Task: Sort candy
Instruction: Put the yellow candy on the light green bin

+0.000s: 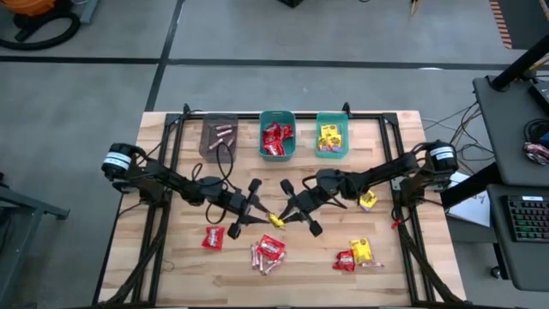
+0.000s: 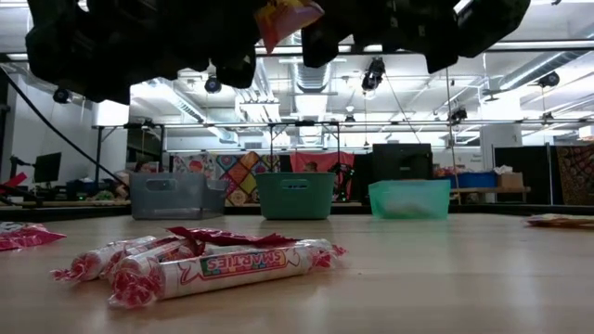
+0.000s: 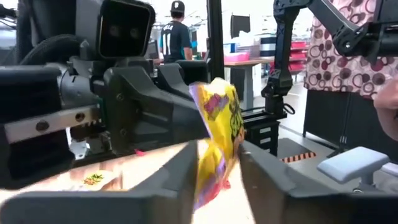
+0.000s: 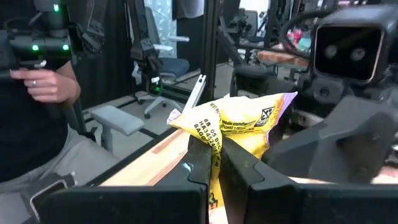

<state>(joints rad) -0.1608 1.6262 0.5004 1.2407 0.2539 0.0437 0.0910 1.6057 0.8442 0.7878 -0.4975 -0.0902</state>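
Observation:
A yellow candy packet (image 1: 276, 221) hangs in the air over the table's middle, between my two grippers. My right gripper (image 4: 214, 163) comes from the right and is shut on it. My left gripper (image 3: 217, 180) faces it from the left and is open. Its fingers (image 3: 177, 177) stand close on either side of the packet's lower part (image 3: 214, 174); whether they touch it I cannot tell. In the low view the packet (image 2: 283, 17) shows high above the table top. Other sweets lie loose: a red packet (image 1: 214, 238), pinkish rolls (image 1: 268, 254) and a red and yellow pair (image 1: 353, 254). My right gripper pinches the yellow packet between its two fingers (image 4: 200, 163), on a narrow part at its lower middle (image 4: 214, 146). The fingers reach in level from the table's right. The packet is lifted clear of the table and spreads out past the fingertips.
Three bins stand in a row at the far edge: a grey one (image 1: 208, 146) with pinkish sticks, a teal one (image 1: 265, 154) with red packets, and a teal one (image 1: 343, 153) with yellow packets. One more yellow packet (image 1: 368, 201) lies at the right. A person (image 4: 37, 93) is beside the table.

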